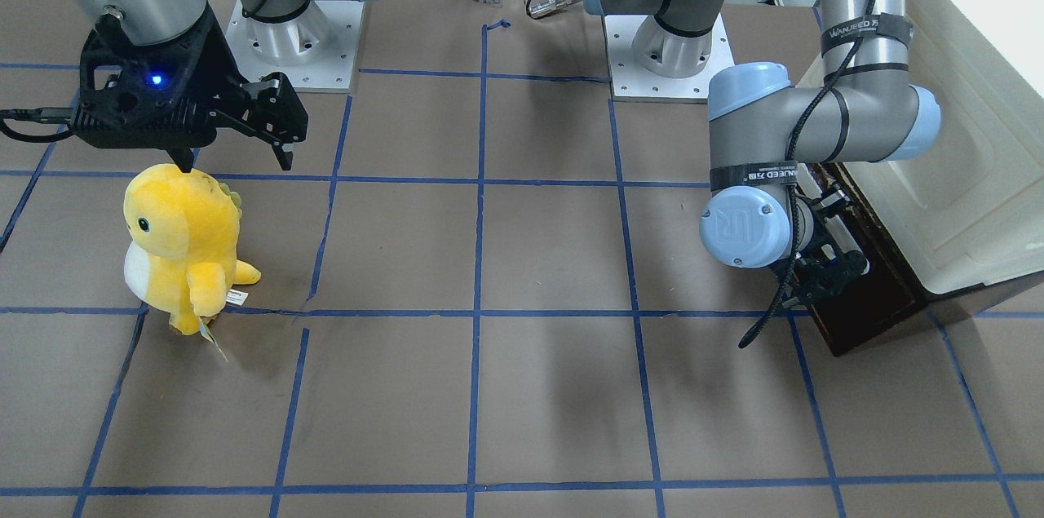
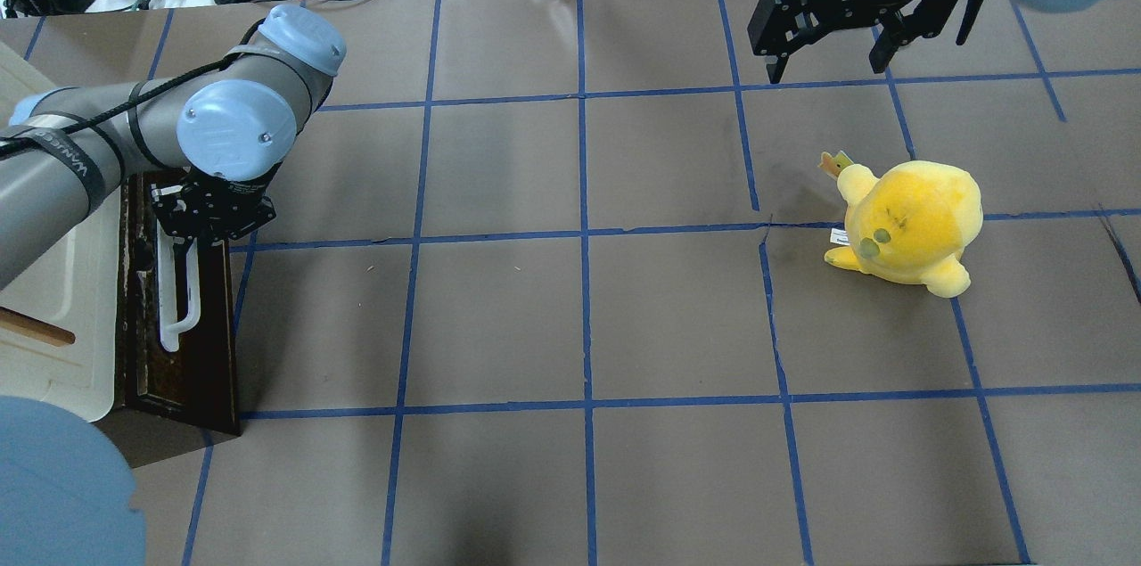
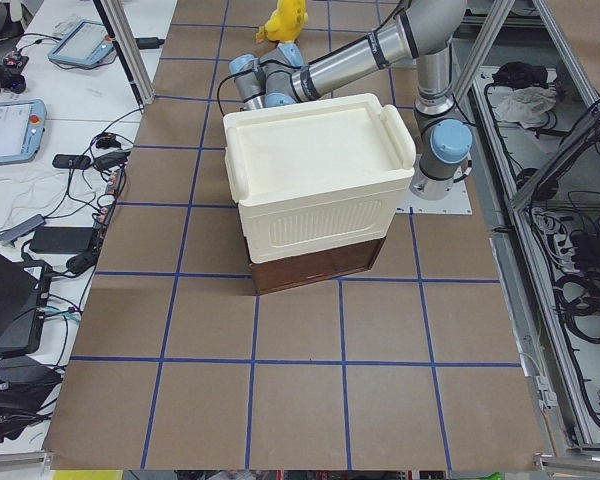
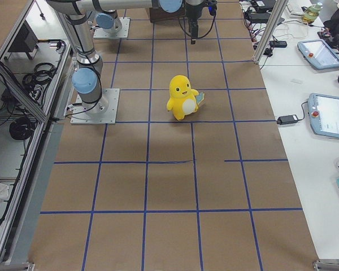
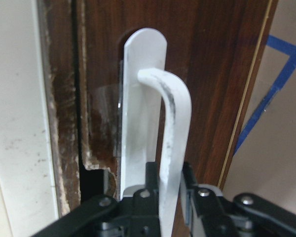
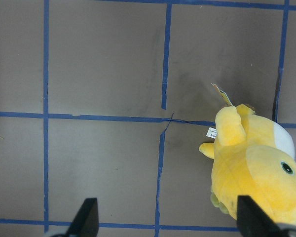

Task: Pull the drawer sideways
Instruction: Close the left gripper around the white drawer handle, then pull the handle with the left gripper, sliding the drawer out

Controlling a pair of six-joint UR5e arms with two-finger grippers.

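You see left hand [image 5: 168,172] clamped on long white bar handle [image 5: 176,118] of dark brown wooden drawer [image 5: 214,74]; right hand [image 2: 826,69] spread open near yellow plush toy [image 2: 909,223].

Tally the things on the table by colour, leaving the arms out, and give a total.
Yellow: 1, the plush toy
Cream-white: 1, the cabinet
Dark brown: 1, the drawer, with its white bar handle
Total: 3
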